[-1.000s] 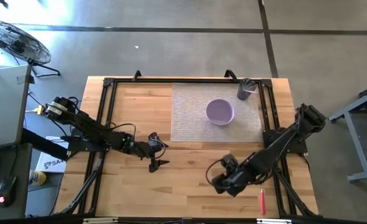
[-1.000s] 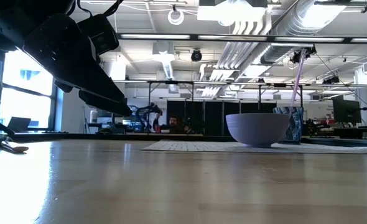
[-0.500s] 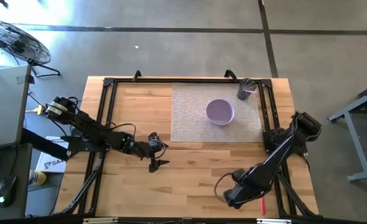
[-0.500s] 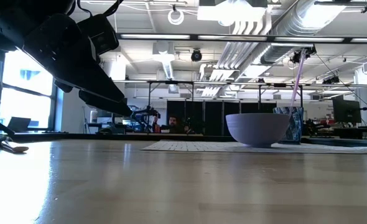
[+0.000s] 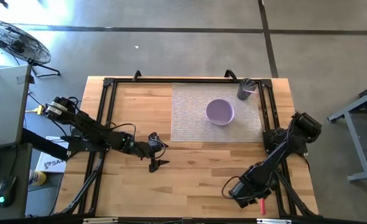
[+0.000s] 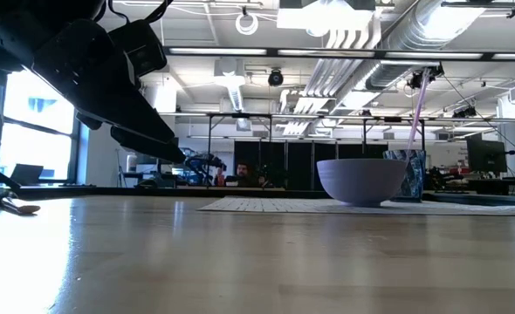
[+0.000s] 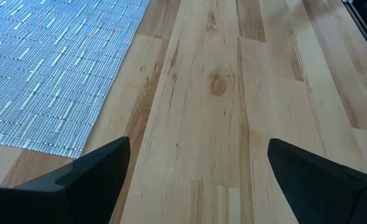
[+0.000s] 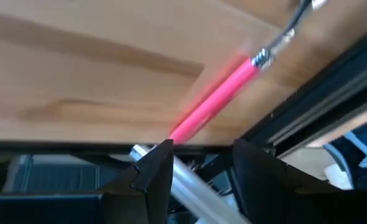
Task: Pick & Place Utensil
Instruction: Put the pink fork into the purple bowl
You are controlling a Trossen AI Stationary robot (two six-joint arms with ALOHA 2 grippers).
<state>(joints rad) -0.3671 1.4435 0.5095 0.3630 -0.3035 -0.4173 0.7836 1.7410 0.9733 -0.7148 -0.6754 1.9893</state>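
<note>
High view: the right gripper (image 5: 242, 191) hangs near the desk's (image 5: 140, 112) five-o'clock corner, beside the red-handled utensil (image 5: 262, 204); the left gripper (image 5: 157, 151) waits mid-desk. Right wrist view: fingers (image 8: 155, 163) spread, utensil (image 8: 218, 99) ahead, ungrasped. Approach step; next, descend and pinch.

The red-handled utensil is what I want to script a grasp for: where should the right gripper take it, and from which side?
Grip the red-handled utensil at mid-handle, probably from above with fingers across it. It lies flat near the table's front right edge, and its straight, even red handle looks easier to pinch than the thin metal end. The right gripper is open, near the handle's end.
</note>
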